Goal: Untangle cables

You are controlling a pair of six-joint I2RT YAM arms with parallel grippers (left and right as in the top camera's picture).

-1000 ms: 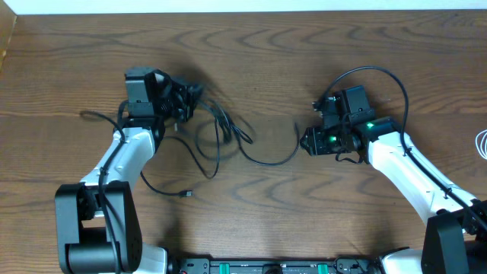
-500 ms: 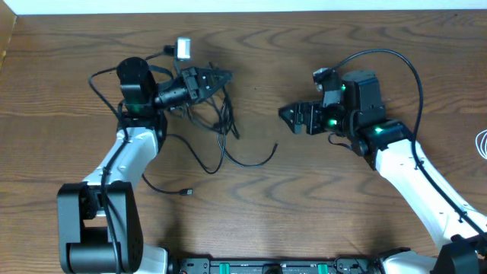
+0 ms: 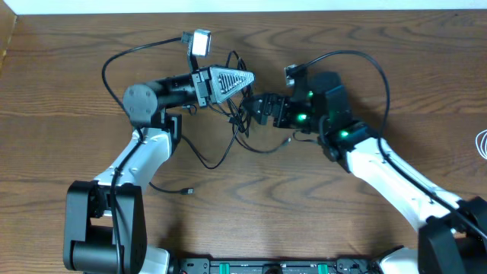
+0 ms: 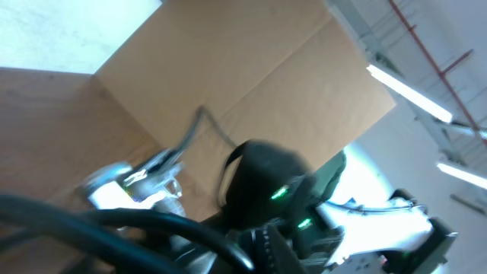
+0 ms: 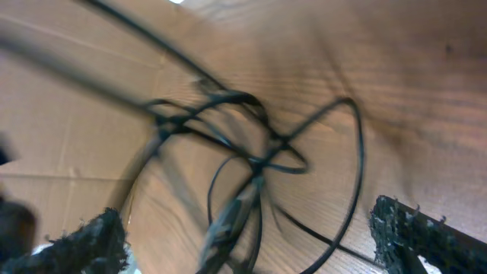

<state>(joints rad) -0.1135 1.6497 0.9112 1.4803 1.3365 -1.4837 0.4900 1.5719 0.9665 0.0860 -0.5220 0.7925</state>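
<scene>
The black cables (image 3: 234,128) hang as a tangled bunch from my left gripper (image 3: 248,78), which is raised above the table and shut on them. One strand trails down to a small plug (image 3: 186,193) on the table. My right gripper (image 3: 259,110) is wide open, right beside the bunch. In the right wrist view the tangle (image 5: 243,156) lies between its spread fingertips (image 5: 84,243). The left wrist view is blurred. It shows a black cable (image 4: 152,228) close up and the right arm (image 4: 281,198) beyond. A white cable (image 3: 482,143) shows at the far right edge.
The wooden table (image 3: 365,221) carries both arms. Thick black arm wires loop above the left arm (image 3: 114,65) and the right arm (image 3: 373,68). Cardboard sheets stand at the sides of the table.
My left gripper rose and swung right with the cables, lifting most of the bunch off the table. My right gripper moved left up to the tangle.
</scene>
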